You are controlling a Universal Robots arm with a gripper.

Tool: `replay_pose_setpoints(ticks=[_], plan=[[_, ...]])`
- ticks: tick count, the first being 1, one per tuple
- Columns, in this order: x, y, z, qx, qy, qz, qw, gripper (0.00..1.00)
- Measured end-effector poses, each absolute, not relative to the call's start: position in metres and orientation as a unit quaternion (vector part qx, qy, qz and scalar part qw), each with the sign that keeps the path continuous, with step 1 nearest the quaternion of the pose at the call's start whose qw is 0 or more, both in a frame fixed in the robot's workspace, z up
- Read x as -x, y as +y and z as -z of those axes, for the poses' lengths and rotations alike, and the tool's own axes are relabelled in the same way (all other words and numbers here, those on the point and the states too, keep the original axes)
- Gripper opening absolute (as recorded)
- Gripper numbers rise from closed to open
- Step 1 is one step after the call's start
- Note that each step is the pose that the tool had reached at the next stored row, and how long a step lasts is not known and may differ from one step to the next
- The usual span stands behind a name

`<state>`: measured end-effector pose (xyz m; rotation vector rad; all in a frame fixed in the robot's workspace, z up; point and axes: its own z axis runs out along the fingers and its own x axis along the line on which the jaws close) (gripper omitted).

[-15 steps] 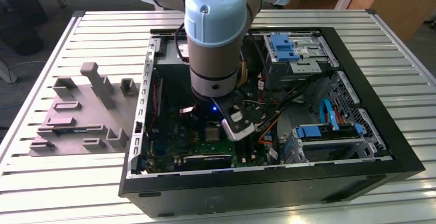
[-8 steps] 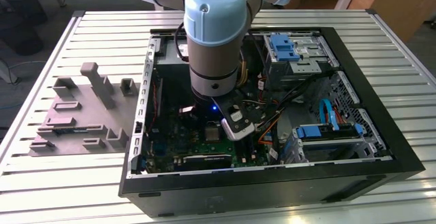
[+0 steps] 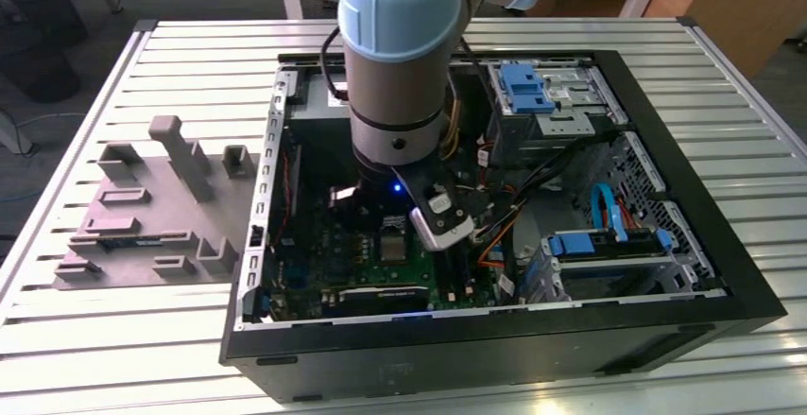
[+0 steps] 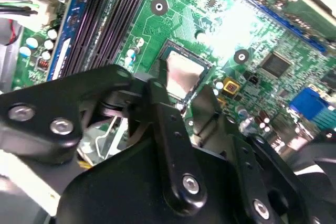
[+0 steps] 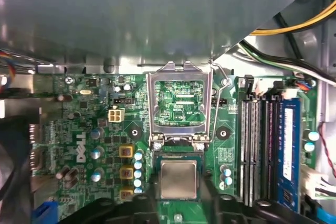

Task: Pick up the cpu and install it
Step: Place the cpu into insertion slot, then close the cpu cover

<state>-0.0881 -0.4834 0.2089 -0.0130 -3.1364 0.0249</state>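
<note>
1. Cpu (image 5: 178, 179) sits flat in its socket on the green board (image 4: 231, 30), load frame (image 5: 180, 103) flipped up behind it
2. Gripper (image 4: 184, 100) hangs just above, fingers apart, holding nothing
3. Keep the chip level and square

Large white lettering is printed on the green motherboard (image 5: 79, 148) in the first wrist view, beside a row of capacitors; the finer silkscreen print is illegible.
</note>
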Motion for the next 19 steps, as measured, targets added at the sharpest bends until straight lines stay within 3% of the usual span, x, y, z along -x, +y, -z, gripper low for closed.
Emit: replay_pose_setpoints(ticks=[8, 19], plan=[[0.0881, -0.4834, -0.2142, 0.004, -1.000, -0.008, 0.003, 0.11], [0.0881, -0.4834, -0.2146, 0.004, -1.000, -0.008, 0.003, 0.11]])
